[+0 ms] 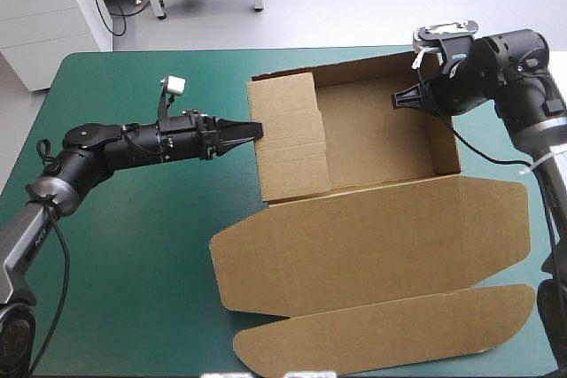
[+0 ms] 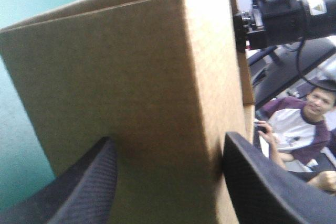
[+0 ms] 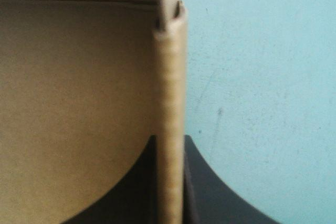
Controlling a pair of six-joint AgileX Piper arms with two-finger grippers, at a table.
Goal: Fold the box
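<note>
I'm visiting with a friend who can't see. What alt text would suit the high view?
A half-folded brown box lies on a teal-green table, far part raised into an open tray, lid flat toward the near edge. The left gripper reaches the tray's left wall; the right gripper pinches a tray wall near its far right corner.

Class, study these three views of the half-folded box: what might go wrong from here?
The left claw stands open at the box's left flap, which is not tucked; a push may buckle it or let it spring back. The right claw is shut on the right wall alone; a pull might bend that wall or drag the box.
</note>
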